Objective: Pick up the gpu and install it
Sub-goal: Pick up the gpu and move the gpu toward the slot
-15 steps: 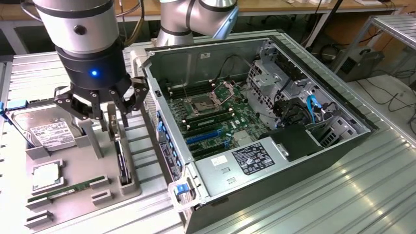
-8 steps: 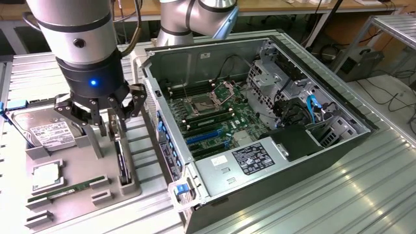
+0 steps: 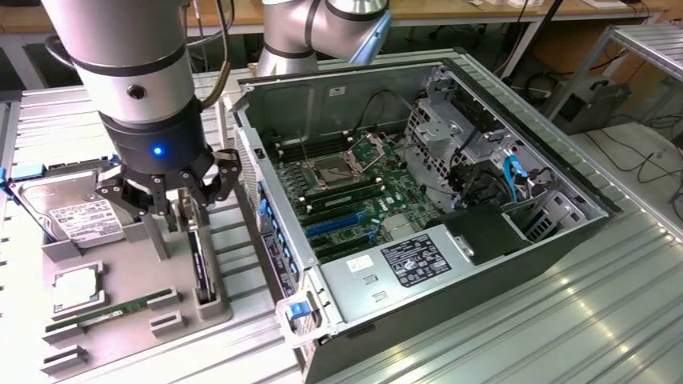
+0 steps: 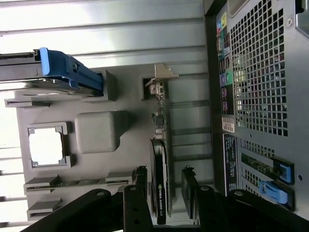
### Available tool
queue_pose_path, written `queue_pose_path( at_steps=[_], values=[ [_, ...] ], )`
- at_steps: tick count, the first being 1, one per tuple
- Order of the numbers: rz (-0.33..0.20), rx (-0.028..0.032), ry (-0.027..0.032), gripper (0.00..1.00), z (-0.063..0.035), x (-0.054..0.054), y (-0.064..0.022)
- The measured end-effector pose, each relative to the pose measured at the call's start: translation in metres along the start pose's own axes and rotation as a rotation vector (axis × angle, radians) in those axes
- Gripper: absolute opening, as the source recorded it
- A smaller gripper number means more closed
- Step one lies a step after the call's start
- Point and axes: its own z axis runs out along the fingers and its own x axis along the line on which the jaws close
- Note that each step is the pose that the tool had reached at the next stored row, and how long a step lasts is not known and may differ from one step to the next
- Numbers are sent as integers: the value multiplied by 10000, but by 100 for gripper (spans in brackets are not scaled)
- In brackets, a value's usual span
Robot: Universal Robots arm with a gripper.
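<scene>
The black-fingered gripper (image 4: 164, 170) straddles the thin black fan-faced gpu card (image 4: 161, 193), fingers spread wide, apparently not yet clamping it. The card stands on edge in the grey moulded tray (image 4: 130, 145), unlifted, with installation entirely ahead.

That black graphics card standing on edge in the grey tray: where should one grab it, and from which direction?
I'd pinch the gpu across its two flat faces at its thicker end, coming straight down. It stands on edge in a slot of the tray, so its top edge and faces are free, while the bracket end is bent and narrow. The open gripper straddles it just so.
</scene>
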Motion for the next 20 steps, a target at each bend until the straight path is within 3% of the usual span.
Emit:
queue_pose_path(
  at_steps=[20],
  values=[
    [0,0,0,42,397,11,-9]
  ],
)
